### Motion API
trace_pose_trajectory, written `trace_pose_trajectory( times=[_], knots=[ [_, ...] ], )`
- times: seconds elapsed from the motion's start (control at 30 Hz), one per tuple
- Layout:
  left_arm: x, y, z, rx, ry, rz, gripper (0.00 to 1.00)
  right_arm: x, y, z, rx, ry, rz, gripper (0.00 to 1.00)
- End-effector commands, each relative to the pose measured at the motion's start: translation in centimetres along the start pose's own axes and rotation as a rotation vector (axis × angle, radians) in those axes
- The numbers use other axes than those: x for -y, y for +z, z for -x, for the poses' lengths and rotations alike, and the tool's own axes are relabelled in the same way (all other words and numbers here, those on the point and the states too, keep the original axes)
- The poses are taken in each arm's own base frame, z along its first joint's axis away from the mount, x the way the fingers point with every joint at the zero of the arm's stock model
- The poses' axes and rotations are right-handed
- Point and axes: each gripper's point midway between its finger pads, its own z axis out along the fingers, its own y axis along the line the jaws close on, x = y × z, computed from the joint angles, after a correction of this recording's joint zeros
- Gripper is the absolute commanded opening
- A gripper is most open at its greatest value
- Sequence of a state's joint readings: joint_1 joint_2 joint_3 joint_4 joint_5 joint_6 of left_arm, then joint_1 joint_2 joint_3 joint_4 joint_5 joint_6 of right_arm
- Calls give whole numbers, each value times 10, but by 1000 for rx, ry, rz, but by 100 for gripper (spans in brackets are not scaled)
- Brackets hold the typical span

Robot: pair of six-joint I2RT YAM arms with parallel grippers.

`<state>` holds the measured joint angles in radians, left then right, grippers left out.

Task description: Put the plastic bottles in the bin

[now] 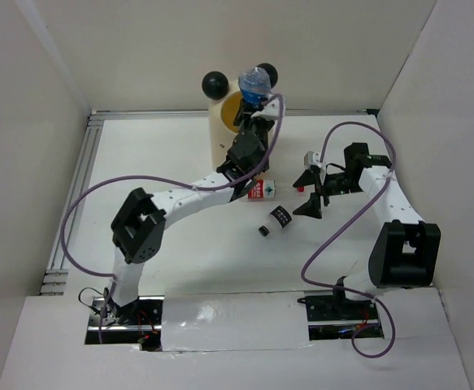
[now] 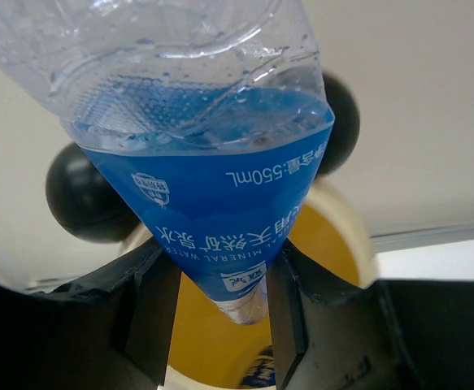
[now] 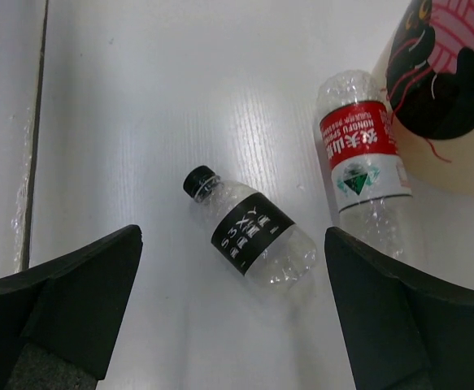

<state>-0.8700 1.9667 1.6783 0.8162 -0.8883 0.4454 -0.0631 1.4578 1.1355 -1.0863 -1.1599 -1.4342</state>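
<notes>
My left gripper is shut on a clear blue-labelled bottle, held crushed between the jaws right over the mouth of the cream bin. In the left wrist view the bottle fills the top, the bin's rim lies below, and another blue-labelled bottle shows deep inside. My right gripper stands open above a black-labelled bottle lying on the table. A red-white labelled bottle lies beside the bin's foot.
Two black ball ears stick up from the bin's rim. White walls close the table in at the back and both sides. An aluminium rail runs along the left edge. Purple cables loop over both arms.
</notes>
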Motion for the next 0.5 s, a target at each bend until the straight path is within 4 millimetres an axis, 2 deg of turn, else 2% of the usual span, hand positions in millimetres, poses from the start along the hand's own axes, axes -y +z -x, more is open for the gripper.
trace_pose_trajectory(
  times=[0.0, 0.03, 0.07, 0.1, 0.13, 0.23, 0.3, 0.33, 0.4, 0.47],
  knots=[
    [-38, -1, 32, 106, 32, 175, 45, -3, -10, 2, -12, -34, -37, 100],
    [-33, -1, 25, 98, 44, 169, 45, -3, -10, 2, -12, -34, -37, 100],
    [-34, -1, 25, 97, 58, 170, 55, -1, -12, 1, -13, -44, -47, 100],
    [-41, -3, 27, 108, 56, 198, 70, -4, -11, -2, -14, -36, -39, 100],
    [-41, -3, 27, 108, 56, 199, 98, -5, -11, -2, -15, -38, -36, 100],
    [-35, -4, 32, 100, 70, 170, 100, -4, -10, -7, -26, -27, -32, 100],
    [-40, -8, 49, 109, 31, 174, 100, -5, -8, -12, -28, -12, -17, 100],
    [-38, -10, 54, 113, 34, 170, 100, -10, -3, -15, -45, -32, 18, 100],
    [-41, -21, 77, 137, 1, 162, 100, -24, 4, -26, -86, -98, 110, 100],
    [-41, -27, 83, 137, 13, 149, 100, -34, 12, -31, -101, -176, 189, 100]
  ],
)
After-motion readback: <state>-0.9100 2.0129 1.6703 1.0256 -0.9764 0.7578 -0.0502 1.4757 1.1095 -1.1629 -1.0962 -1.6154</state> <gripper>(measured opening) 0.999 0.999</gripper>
